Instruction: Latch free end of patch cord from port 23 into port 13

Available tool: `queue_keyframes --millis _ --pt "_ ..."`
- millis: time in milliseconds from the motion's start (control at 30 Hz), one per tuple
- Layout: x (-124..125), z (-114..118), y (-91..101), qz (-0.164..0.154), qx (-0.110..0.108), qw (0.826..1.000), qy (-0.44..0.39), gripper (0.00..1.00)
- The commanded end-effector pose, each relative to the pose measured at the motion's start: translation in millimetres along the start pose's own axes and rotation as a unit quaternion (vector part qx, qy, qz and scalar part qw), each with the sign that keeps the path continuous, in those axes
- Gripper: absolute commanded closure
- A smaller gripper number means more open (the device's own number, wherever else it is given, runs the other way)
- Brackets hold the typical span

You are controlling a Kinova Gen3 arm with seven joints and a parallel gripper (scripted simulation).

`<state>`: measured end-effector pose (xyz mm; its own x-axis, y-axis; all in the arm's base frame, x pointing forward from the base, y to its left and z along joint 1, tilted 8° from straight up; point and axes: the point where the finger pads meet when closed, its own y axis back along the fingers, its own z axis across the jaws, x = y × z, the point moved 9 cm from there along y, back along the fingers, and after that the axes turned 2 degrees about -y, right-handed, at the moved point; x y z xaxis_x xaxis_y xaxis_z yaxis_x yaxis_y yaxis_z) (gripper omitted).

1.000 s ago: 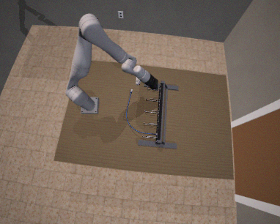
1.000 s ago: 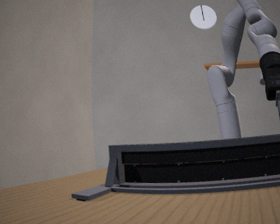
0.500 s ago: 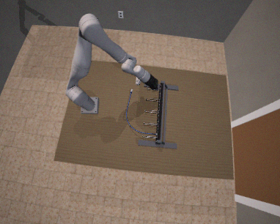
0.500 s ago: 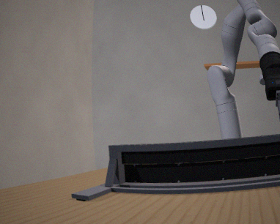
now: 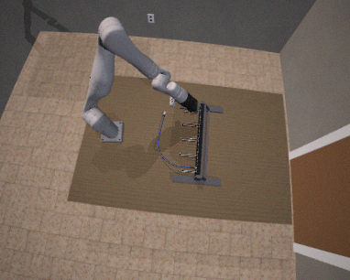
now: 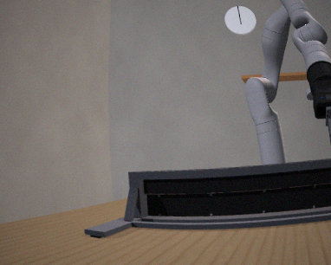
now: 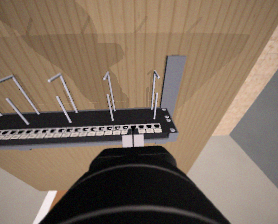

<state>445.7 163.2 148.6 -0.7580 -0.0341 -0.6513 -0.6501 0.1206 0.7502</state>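
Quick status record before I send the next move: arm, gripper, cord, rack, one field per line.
arm: reaching over the far end of the rack
gripper: shut, holding nothing, fingertips at the panel's top edge
cord: blue, one end in the panel near the rack's other foot
free end: lying on the table, apart from the gripper
rack: upright, both feet on the table

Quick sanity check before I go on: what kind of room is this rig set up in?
Probably a plain indoor room serving as a test cell: tiled floor, bare grey walls with an outlet and a wall clock, and a low wooden table carrying the arm, a patch-panel rack and a blue patch cord.
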Motion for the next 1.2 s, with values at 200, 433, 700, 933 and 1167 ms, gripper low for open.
queue_keyframes --millis 200,433,700,933,1167 --pt "-0.8 0.7 7.0 -0.001 -0.001 1.0 0.0 1.0" --pt "-0.8 0.7 17.2 -0.001 -0.001 1.0 0.0 1.0" --pt "-0.7 0.7 34.9 -0.001 -0.001 1.0 0.0 1.0" --pt "-0.7 0.7 46.7 -0.001 -0.001 1.0 0.0 1.0" --pt "-0.7 0.6 63.5 -0.001 -0.001 1.0 0.0 1.0"
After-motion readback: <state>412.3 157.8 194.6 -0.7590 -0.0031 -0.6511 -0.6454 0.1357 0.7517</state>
